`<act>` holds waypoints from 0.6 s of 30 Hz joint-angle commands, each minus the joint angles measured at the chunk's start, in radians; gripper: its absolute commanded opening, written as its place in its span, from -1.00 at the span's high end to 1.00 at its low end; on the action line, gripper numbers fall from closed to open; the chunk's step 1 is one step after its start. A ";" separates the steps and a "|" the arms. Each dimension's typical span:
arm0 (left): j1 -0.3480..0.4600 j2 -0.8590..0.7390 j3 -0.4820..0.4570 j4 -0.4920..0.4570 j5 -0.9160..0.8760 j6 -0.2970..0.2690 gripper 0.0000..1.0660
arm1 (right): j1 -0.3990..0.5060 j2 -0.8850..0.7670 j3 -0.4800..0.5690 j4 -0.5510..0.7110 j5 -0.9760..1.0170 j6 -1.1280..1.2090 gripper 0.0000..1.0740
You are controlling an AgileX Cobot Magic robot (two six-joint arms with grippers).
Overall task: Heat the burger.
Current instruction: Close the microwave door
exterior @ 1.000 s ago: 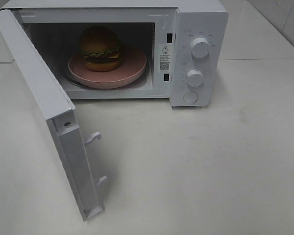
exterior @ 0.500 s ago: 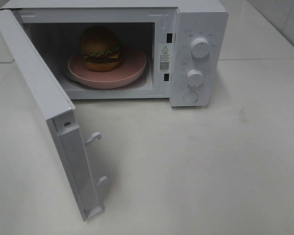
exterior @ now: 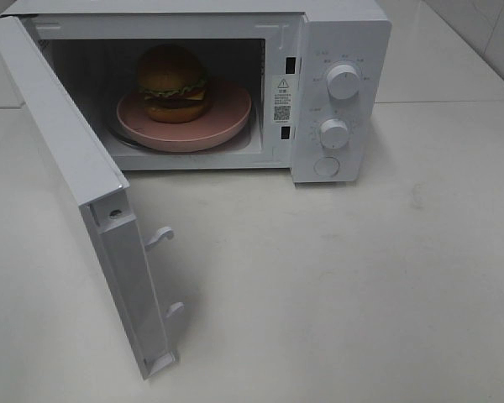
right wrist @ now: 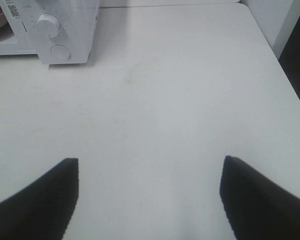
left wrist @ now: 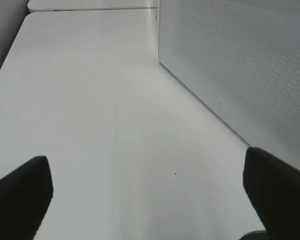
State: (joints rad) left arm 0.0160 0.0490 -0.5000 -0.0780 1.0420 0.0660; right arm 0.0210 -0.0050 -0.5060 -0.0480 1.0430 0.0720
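Note:
The burger (exterior: pixel 172 82) sits on a round pink plate (exterior: pixel 227 117) inside the white microwave (exterior: pixel 344 34), whose door (exterior: pixel 76 176) stands wide open, swung out toward the front left. Neither gripper shows in the exterior view. In the left wrist view my left gripper (left wrist: pixel 147 192) is open and empty above the bare table, with the outer face of the microwave door (left wrist: pixel 240 65) beside it. In the right wrist view my right gripper (right wrist: pixel 149 192) is open and empty over the table, well away from the microwave's knob panel (right wrist: pixel 55 30).
Two knobs (exterior: pixel 343 81) and a round button (exterior: pixel 327 166) are on the microwave's right panel. Two latch hooks (exterior: pixel 161 238) stick out of the open door's edge. The white table (exterior: pixel 361 277) spreads in front; its edge shows in the right wrist view (right wrist: pixel 277 55).

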 commanded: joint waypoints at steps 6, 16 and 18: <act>-0.004 -0.003 0.002 0.000 -0.003 0.002 -0.84 | -0.009 -0.026 -0.001 0.005 -0.007 -0.015 -0.39; -0.004 -0.003 0.002 0.000 -0.003 0.002 -0.84 | -0.009 -0.026 -0.001 0.005 -0.007 -0.015 -0.39; -0.004 -0.003 0.002 0.000 -0.003 0.002 -0.84 | -0.009 -0.026 -0.001 0.005 -0.007 -0.015 -0.39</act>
State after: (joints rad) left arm 0.0160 0.0490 -0.5000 -0.0780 1.0420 0.0660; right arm 0.0210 -0.0050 -0.5060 -0.0480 1.0430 0.0720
